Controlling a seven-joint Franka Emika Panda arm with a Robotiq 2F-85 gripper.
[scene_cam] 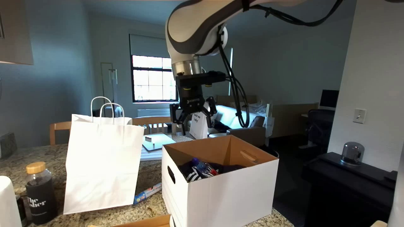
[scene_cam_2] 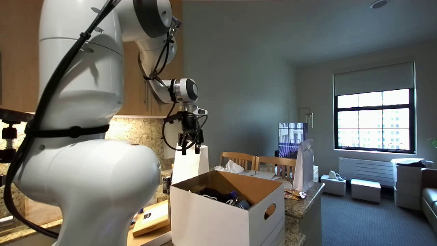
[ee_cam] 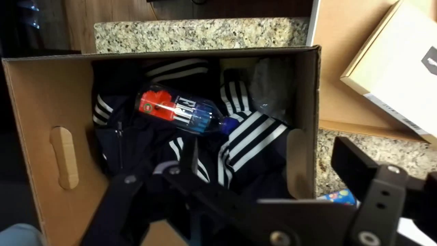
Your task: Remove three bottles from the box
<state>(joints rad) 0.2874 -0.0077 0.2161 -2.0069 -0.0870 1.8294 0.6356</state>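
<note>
The white box [scene_cam: 233, 194] with its brown inside stands on the counter, top uncovered. In the wrist view its inner wall [ee_cam: 41, 102] and both hand-holes show. A clear bottle [ee_cam: 184, 111] with a red and blue label and a purple-blue cap lies on its side in there, on dark clothing. Its capped end also shows over the rim in both exterior views, as the bottle [scene_cam: 205, 168] and bottle [scene_cam_2: 240, 202]. My gripper [scene_cam: 196, 126] hangs above and apart from the box, pointing down. Its jaws are wide apart with nothing between them. In the wrist view the bottle lies beyond the left fingertip [ee_cam: 189, 153].
Striped dark clothing [ee_cam: 252, 136] fills the box's bottom. Beside the box are a white paper bag [scene_cam: 104, 164], a colourful tube [scene_cam: 148, 192] and a cardboard tray holding a flat carton [scene_cam_2: 153, 218]. A wood-capped dark bottle [scene_cam: 39, 192] stands farther along the counter.
</note>
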